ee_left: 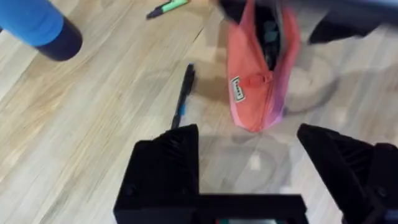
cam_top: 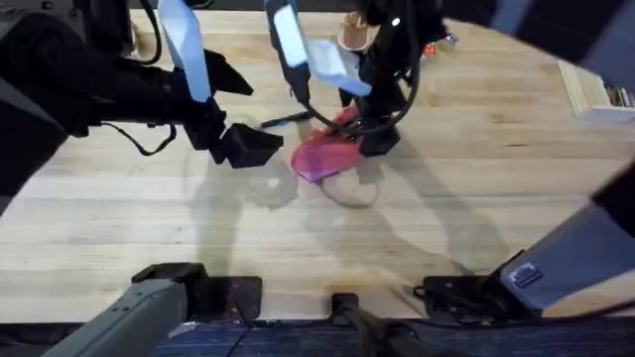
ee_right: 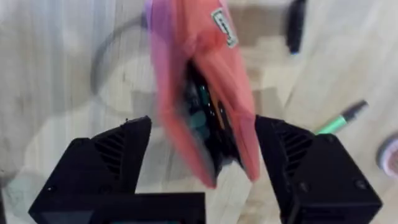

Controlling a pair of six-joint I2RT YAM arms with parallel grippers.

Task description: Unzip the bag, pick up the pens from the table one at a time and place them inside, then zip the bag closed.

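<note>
The left gripper (cam_top: 260, 149) hangs over the table (cam_top: 119, 228) left of the bag (cam_top: 325, 157), its jaws spread wide with nothing between them. Just ahead of it in the left wrist view lies the black pen (ee_left: 184, 93), beside the bag's near end; the green pen (ee_left: 165, 7) lies farther off, near the bag's far end. The bag sits mid-table, pink and slack, its zipper already open so dark contents show in the mouth. The right gripper (ee_right: 202, 146) is down over the bag's far end, jaws open on either side of the cloth; whether they press it I cannot tell. The bag looks light and floppy, likely to slide or fold, so it wants pinning at one end. The pens look slim, stiff and apt to roll; pinch one across its middle.
</note>
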